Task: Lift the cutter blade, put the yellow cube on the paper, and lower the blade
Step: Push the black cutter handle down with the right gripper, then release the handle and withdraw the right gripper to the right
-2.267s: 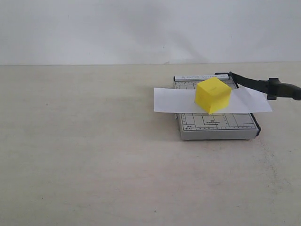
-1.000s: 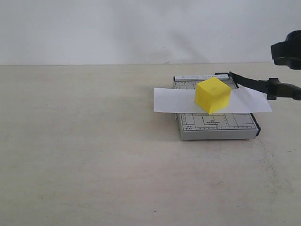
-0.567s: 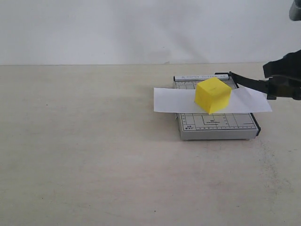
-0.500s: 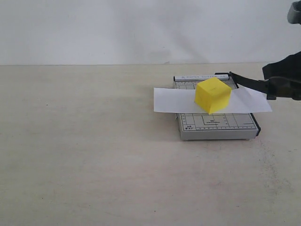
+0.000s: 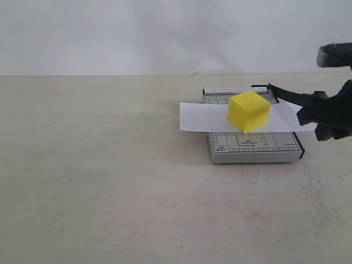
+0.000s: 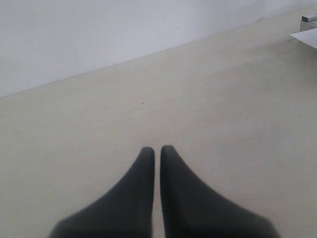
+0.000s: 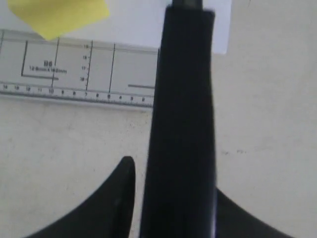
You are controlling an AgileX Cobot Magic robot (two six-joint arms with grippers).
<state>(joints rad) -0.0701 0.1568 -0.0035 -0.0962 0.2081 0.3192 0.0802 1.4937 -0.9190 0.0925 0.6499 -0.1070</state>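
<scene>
The yellow cube [image 5: 248, 111] sits on the white paper [image 5: 203, 116], which lies across the grey gridded trimmer base [image 5: 253, 147]. The cutter blade [image 5: 286, 94] stands raised, slanting out to the right. My right gripper [image 5: 324, 118] is down over its thick black handle [image 7: 183, 124]. That gripper [image 7: 173, 173] is open and straddles the handle: one finger [image 7: 121, 193] shows a thin gap beside it, the other is mostly hidden behind it. The cube [image 7: 57, 15] and paper [image 7: 138, 20] show beyond the handle. My left gripper [image 6: 157, 148] is shut and holds nothing, over bare table far from the trimmer.
The beige table [image 5: 110, 181] stretches to the left of and in front of the trimmer. A white wall [image 5: 165, 33] stands behind it. A corner of the paper [image 6: 306, 37] shows at the edge of the left wrist view.
My right arm came in from the upper right and dropped down over the blade's handle. Blade, cube and paper have not moved.
</scene>
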